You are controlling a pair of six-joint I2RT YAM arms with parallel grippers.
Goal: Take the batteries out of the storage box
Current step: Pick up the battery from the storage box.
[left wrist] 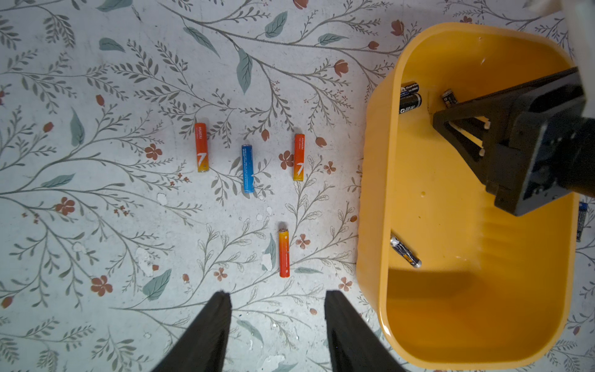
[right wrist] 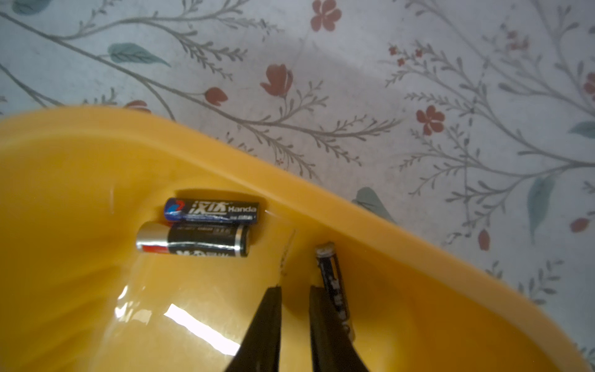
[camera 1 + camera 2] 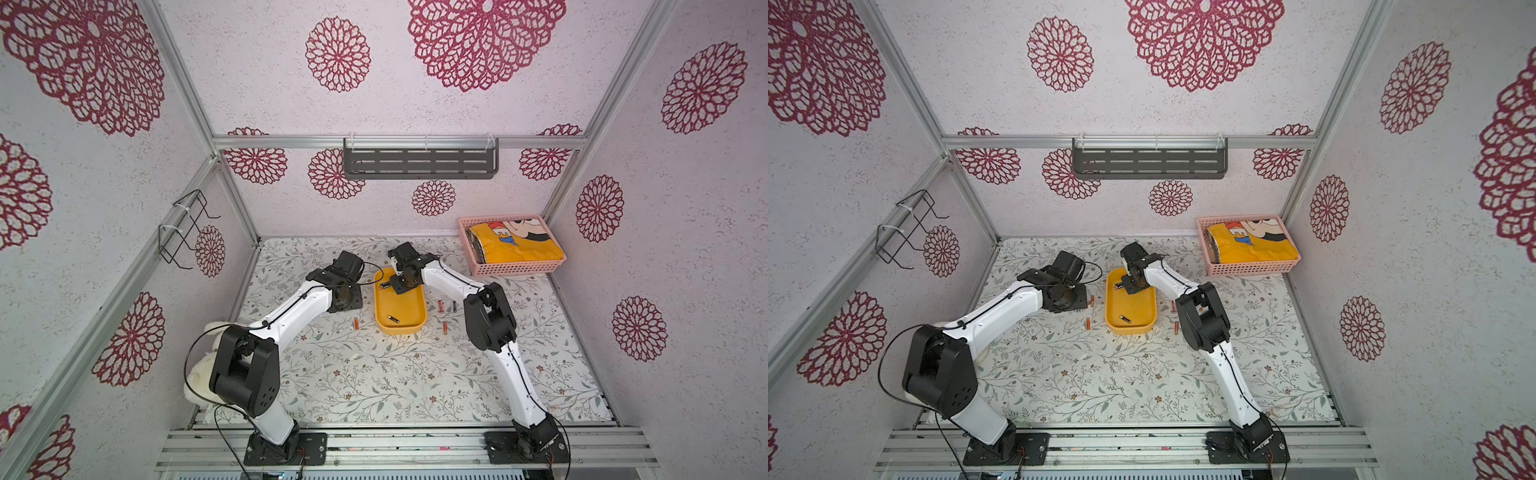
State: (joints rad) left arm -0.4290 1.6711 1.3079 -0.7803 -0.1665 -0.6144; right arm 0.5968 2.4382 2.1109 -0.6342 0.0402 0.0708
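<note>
Storage box [image 3: 401, 330] mid-worktop [image 3: 353, 382], between the two arms. Four batteries inside. Blue-label battery [image 2: 211, 211] and black battery [image 2: 193, 240] side by side, touching, at the box's far end. Slim black battery [image 2: 335, 283] just beside them along the same wall. Loose black battery [image 1: 405, 251] on the floor towards the box's near end.

Right end effector [image 2: 294, 290] down inside the box at its far end, fingers parted only a little, nothing between them. Slim black battery right against the outer side of one finger [image 2: 323, 348], not gripped.

Left end effector [image 1: 278, 296] outside the box on the left arm's side, over bare worktop, fingers well parted, holding nothing.

Four batteries out on the worktop on that same side of the box: three in a row, first orange battery [image 1: 202, 147], blue battery [image 1: 247, 168], second orange battery [image 1: 298, 157], and a third orange battery [image 1: 284, 252] closer to the box's near end. More orange batteries [image 3: 444, 327] near the box's opposite side.

Pink basket [image 3: 515, 268] well apart from the box, beyond its far right corner.
</note>
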